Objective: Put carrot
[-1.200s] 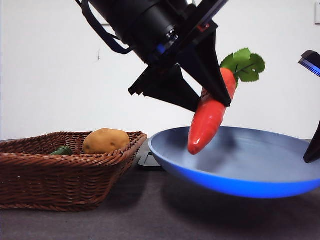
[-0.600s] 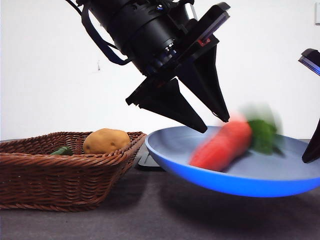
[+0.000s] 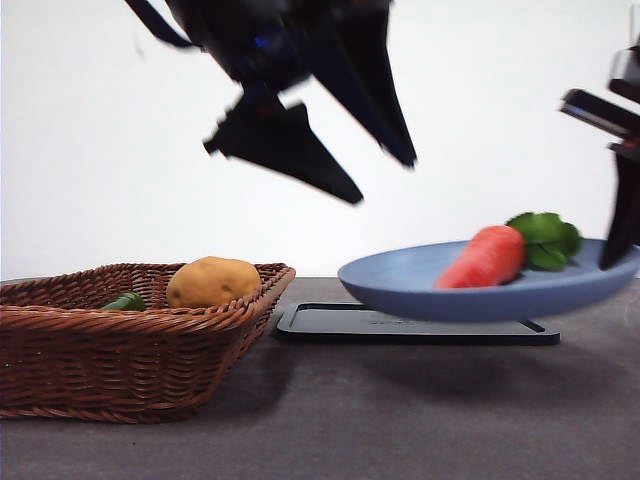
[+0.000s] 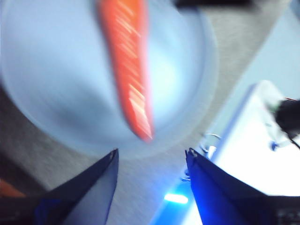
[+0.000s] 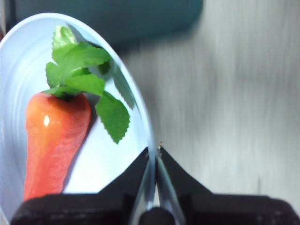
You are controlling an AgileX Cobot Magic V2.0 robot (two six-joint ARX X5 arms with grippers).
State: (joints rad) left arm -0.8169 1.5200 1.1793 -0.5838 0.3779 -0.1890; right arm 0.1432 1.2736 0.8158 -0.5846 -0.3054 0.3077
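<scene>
The red-orange carrot (image 3: 485, 260) with green leaves lies on its side in the blue plate (image 3: 420, 290). My left gripper (image 3: 383, 180) is open and empty, high above the plate's left part; in its wrist view (image 4: 152, 152) the carrot (image 4: 126, 61) and plate (image 4: 47, 84) lie blurred below it. My right gripper (image 5: 153, 150) is shut on the plate's rim (image 5: 14, 70) next to the carrot (image 5: 54, 140), and holds the plate just above the table. It shows at the right edge of the front view (image 3: 612, 255).
A brown wicker basket (image 3: 120, 340) at the left holds a yellow-brown potato (image 3: 212, 282) and a small dark green vegetable (image 3: 123, 301). A flat black tray (image 3: 400, 325) lies on the table under the plate.
The left gripper let go of the carrot, which fell into the plate and settled on its side. The left gripper rose and moved left. The plate shifted right and levelled.
</scene>
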